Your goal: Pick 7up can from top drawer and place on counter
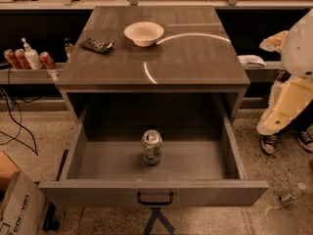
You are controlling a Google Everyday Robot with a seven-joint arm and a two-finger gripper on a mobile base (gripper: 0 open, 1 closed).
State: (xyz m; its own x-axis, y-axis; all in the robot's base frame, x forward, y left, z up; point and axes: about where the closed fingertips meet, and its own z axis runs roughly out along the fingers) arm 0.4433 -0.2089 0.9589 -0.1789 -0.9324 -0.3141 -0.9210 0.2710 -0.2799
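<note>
The 7up can (151,147) stands upright in the middle of the open top drawer (98,168), a little nearer its front panel. The panel has a small black handle (155,199). The counter (195,58) is the glossy wood-grain cabinet top right behind and above the drawer. My arm's white and cream body (289,94) hangs at the right edge, beside the cabinet and well away from the can. My gripper is in view there; its fingers are open.
A white bowl (144,33) and a dark flat object (97,45) lie on the counter's far half. Red cans (46,59) and a white pump bottle (31,57) stand on a shelf at left. A cardboard box (17,212) is at lower left, and a person's sneakers (270,143) at right.
</note>
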